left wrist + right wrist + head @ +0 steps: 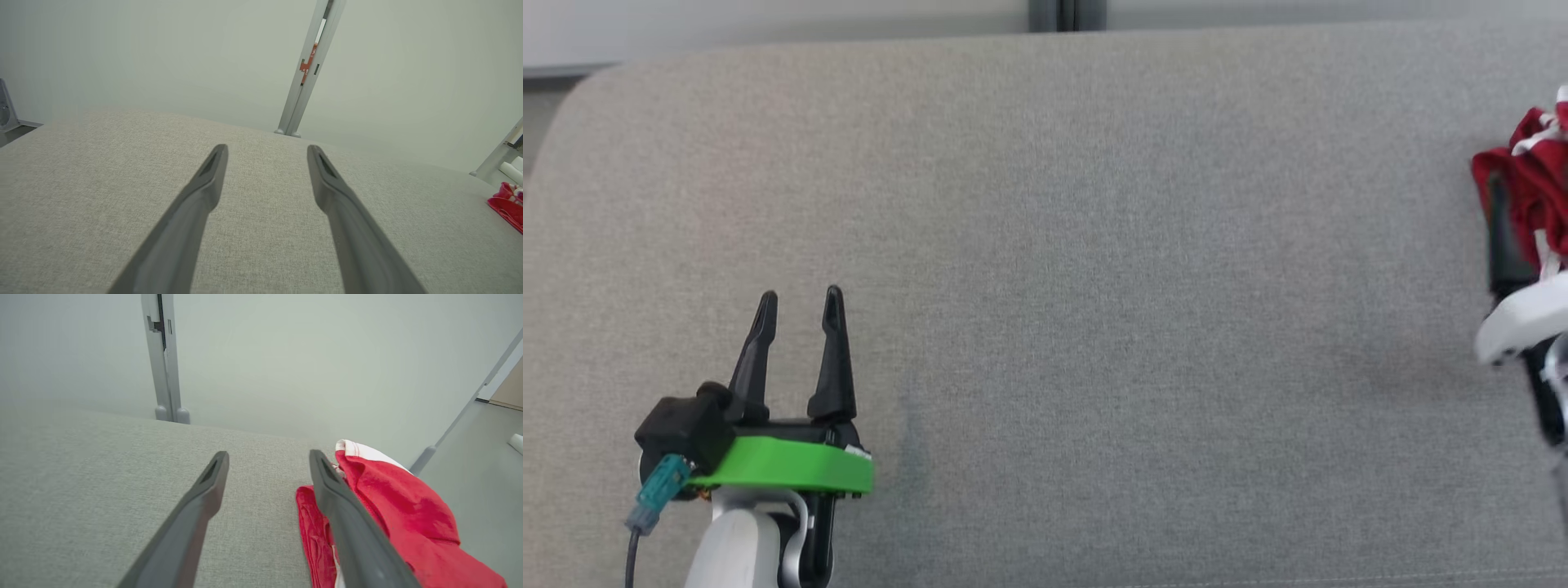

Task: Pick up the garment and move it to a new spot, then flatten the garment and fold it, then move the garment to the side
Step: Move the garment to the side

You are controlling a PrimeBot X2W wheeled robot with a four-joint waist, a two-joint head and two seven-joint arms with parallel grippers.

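The garment (402, 510) is a bunched red cloth with white trim, lying at the right end of the grey cushion (1094, 245). My right gripper (269, 457) is open and nothing lies between its fingers. Its right finger (347, 522) passes in front of the garment's left side and hides part of it. In the head view the garment (1531, 184) sits at the right edge, above my right arm's white wrist (1519, 327). My left gripper (799, 298) stands open at the lower left, far from the cloth, over bare cushion. The left wrist view shows that gripper (267, 151) open and the garment (506, 204) at the far right.
The cushion's rounded far edge meets a pale wall. A grey metal post (163, 355) stands behind it, and the same post (306, 73) appears in the left wrist view. To the right of the garment the cushion ends and grey floor (482, 477) begins.
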